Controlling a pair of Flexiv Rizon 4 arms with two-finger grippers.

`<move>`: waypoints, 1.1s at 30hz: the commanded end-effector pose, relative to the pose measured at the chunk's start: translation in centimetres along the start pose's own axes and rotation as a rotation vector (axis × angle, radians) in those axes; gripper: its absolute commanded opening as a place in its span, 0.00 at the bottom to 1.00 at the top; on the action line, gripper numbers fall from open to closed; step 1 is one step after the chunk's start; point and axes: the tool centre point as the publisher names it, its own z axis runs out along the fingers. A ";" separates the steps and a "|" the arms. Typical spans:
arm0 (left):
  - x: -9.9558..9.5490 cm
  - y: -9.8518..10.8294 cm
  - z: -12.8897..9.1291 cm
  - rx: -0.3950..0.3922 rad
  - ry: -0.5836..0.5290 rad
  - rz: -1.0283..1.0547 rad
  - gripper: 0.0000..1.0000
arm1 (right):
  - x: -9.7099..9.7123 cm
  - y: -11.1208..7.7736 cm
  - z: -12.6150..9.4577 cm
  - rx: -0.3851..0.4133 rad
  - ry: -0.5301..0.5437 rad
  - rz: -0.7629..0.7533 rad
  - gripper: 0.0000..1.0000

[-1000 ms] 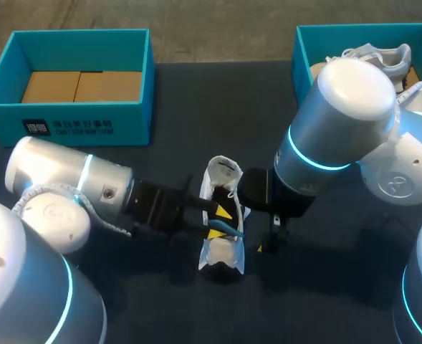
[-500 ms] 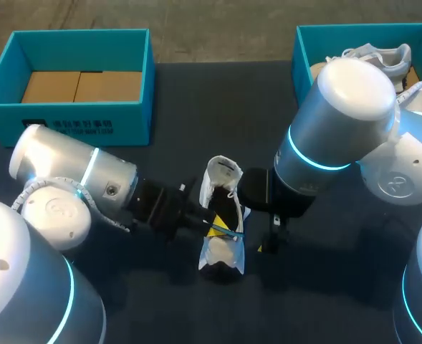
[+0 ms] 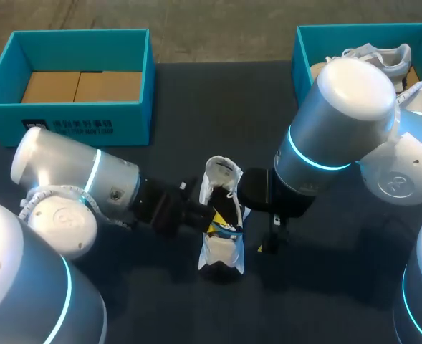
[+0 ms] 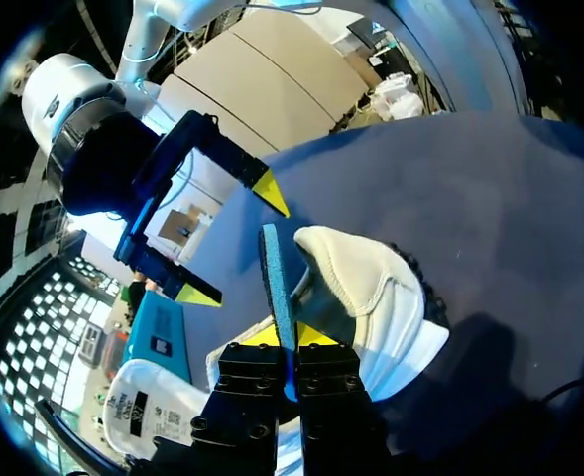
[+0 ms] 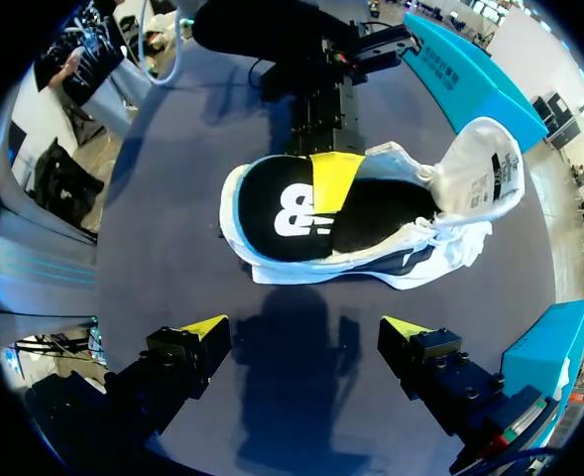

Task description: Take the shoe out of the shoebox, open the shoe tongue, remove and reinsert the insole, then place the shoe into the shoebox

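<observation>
Head view: left fingers (image 4: 247, 387), clamped on insole (image 5: 282, 213), pushed deeper into shoe (image 3: 221, 251); right fingers (image 5: 187, 342) apart

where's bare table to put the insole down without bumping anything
The widest free patch is the table between the left box and the right box, behind the shoe. Another bare strip lies on the shoe's near side, between both arms. The shoe's flanks are crowded: the left pincer grips the insole, and the open right pincer sits opposite.
</observation>
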 end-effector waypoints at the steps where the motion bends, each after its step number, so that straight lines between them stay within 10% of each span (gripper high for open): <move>1: 0.3 -0.2 0.3 -0.034 -0.009 0.016 0.00 | 0.1 0.0 0.1 0.001 -0.003 0.000 1.00; 5: 0.2 -0.4 0.2 -0.008 -0.014 -0.002 0.00 | 0.1 0.0 0.1 0.001 -0.003 0.000 1.00; 8: 0.0 -0.6 0.0 0.041 -0.028 -0.045 0.30 | 0.1 0.0 0.1 0.001 -0.003 0.000 1.00; 13: -0.4 -1.2 -0.6 0.120 -0.064 -0.121 0.42 | 0.1 0.0 0.1 0.001 -0.003 0.000 1.00; 24: -1.1 -2.9 -0.9 0.213 -0.067 -0.191 0.32 | 0.1 0.0 0.1 0.001 -0.003 0.000 1.00; 28: -1.2 -3.3 -0.7 0.219 -0.050 -0.171 0.00 | 0.1 0.0 0.1 0.001 -0.003 0.000 1.00; 33: -0.7 -3.2 -0.4 0.192 -0.019 -0.103 0.00 | 0.1 0.0 0.1 0.001 -0.003 0.000 1.00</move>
